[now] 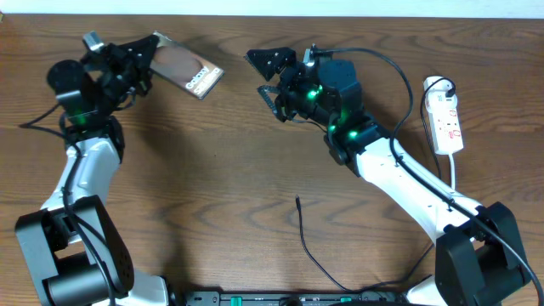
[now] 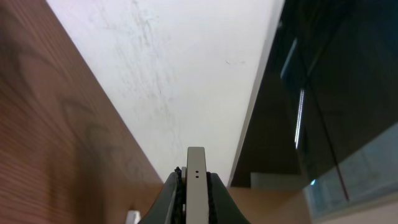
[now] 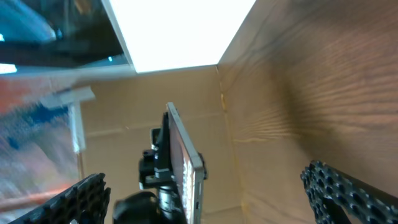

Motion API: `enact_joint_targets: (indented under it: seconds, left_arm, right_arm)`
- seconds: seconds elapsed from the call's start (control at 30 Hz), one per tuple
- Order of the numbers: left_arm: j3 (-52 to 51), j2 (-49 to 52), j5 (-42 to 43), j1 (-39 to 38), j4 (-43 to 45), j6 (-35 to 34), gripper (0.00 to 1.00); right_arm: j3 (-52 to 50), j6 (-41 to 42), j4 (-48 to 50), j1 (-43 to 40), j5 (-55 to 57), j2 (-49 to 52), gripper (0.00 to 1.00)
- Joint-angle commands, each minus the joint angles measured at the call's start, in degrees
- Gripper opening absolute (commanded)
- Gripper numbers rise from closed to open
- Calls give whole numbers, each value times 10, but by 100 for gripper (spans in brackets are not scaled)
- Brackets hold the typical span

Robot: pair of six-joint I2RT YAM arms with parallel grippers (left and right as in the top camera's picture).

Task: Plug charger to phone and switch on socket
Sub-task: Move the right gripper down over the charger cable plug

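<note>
your left tool (image 1: 140, 58) grips the phone (image 1: 189, 73) at the far left of the bench (image 1: 212, 170), so bring your wide open right tool (image 1: 269, 82) slowly down onto the black charger (image 1: 301, 219) tip.

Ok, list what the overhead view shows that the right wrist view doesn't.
Only overhead: the charger lying loose on the table, the socket beside the right arm, and both arms whole. Only right wrist: the phone seen edge-on, with a blurred room beyond the table. Both: the phone clamped in the shut left gripper, and the right gripper open, facing it.
</note>
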Motion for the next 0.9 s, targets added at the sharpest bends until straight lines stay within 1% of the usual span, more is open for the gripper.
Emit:
enact_joint_targets:
  seconds: [0.0,0.1,0.2,0.3,0.4,0.47,0.53,0.6,0.63,0.7,0.83,0.87]
  left_arm:
    - [11,-8,95,23,16,41,7]
    - [11,-8,148,32,31,76,8]
    - [11,-8,207,33,56,122,8]
    - [11,-8,259,33,72,157,7]
    - [11,-8,287,33,74,186,7]
    - [11,-8,298,33,78,201,8]
    - [11,-8,302,33,84,206,7]
    - [11,-8,302,33,84,214,8]
    - [11,-8,302,33,84,220,8]
    - [11,-8,303,33,84,227,7]
    - [11,-8,306,33,84,243,8]
    - [11,-8,306,33,84,244,7]
  right_arm:
    - [5,-125,2,-19,-45,-3,94]
    - [5,-199,8,-26,-61,-3,93]
    - [5,-259,14,-31,-77,-3,99]
    - [6,-282,14,-38,-95,-4,99]
    - [18,-310,-10,-52,-122,-4,99]
    - [40,-336,-61,-62,-134,-4,99]
    - [73,-379,-139,-70,-135,-4,99]
    - [119,-433,-242,-76,-126,-3,99]
    - [129,-443,-266,-77,-120,-4,99]
    - [175,-492,-366,-78,-92,-3,99]
    - [229,-540,-502,-78,-55,-4,99]
    - [233,-544,-517,-78,-55,-4,99]
